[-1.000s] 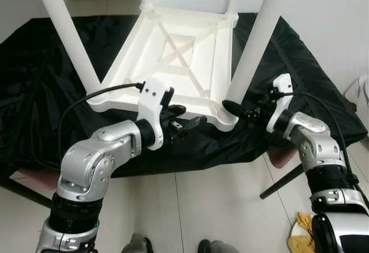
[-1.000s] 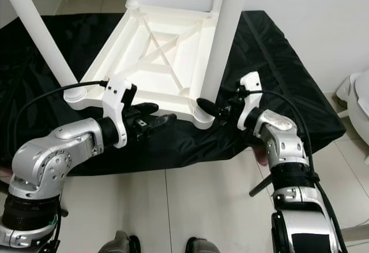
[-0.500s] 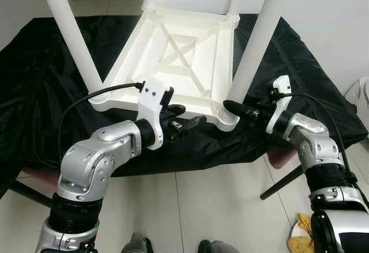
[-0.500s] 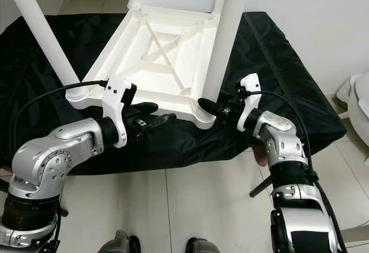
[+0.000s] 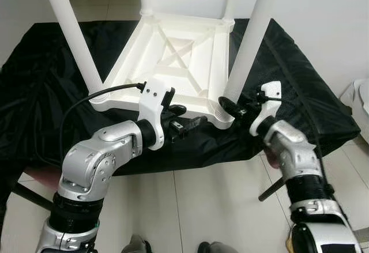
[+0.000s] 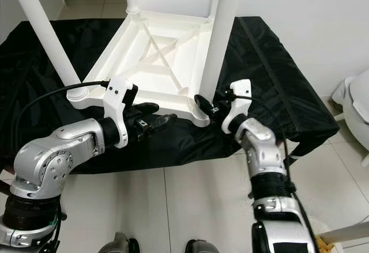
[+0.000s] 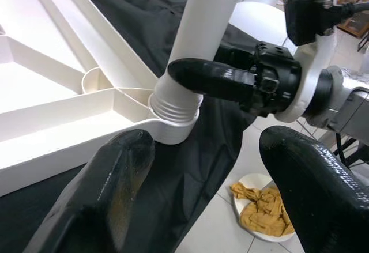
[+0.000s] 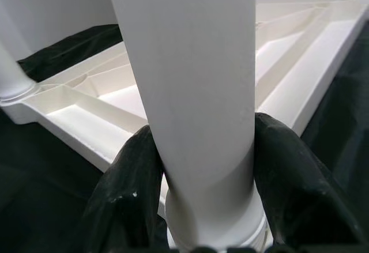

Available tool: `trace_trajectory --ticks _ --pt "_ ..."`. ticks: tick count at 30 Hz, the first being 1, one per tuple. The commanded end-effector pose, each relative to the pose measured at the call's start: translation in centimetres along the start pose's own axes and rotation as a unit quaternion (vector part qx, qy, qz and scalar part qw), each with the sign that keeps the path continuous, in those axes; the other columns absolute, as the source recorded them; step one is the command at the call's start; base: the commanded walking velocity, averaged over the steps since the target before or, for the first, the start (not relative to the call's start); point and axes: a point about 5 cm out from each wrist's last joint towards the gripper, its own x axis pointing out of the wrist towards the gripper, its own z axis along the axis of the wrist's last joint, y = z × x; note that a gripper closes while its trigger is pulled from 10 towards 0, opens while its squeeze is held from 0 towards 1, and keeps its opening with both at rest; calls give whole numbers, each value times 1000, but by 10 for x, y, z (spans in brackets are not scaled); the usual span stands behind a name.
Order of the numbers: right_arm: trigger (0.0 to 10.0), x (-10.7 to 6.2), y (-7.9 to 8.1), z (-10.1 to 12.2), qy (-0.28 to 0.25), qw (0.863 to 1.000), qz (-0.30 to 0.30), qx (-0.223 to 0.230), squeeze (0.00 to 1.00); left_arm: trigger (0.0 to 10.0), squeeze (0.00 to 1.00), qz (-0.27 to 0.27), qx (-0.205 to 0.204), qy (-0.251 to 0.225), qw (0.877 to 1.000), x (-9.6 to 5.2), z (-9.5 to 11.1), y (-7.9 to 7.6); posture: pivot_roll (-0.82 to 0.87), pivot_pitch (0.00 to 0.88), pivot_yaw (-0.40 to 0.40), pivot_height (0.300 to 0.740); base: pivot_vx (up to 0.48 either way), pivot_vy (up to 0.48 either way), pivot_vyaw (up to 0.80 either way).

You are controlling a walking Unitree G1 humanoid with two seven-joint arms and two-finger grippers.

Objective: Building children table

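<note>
A white plastic children table lies upside down on a desk draped in crumpled black cloth, its ribbed underside facing up and its round white legs rising out of the top of the head views. The cloth hangs over the near edge of the desk, above a floor of pale glossy tiles; a light wall stands behind.

The right hand grips the near right leg just above its threaded socket at the table's corner, one black finger pressed on each side of the tube. The left hand hovers just in front of the table's near edge, fingers spread wide and holding nothing.

On the floor to the right lies a white plate with a mustard-yellow rag on it. A dark slanted desk leg shows below the cloth, near the right arm.
</note>
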Motion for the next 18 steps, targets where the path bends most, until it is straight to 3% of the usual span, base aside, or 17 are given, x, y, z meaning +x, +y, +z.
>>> trace_trajectory --ticks 1,5,10,18 --pt "0 -3 -1 -13 25 999 -37 29 0 10000 0 -8 3 4 1000 2 0 0 -80 93 19 740 0 0 0" --pt "0 -1 5 -12 23 996 -70 39 0 10000 0 -11 5 4 1000 3 0 -1 -80 94 18 740 0 0 0" --pt "0 6 20 -15 18 985 -163 59 0 10000 0 -13 7 3 1000 4 0 -1 -83 97 20 740 0 0 0" --pt "0 15 42 -19 18 972 -224 71 0 10000 0 -16 5 4 1000 3 -1 -2 -81 103 25 740 0 0 0"
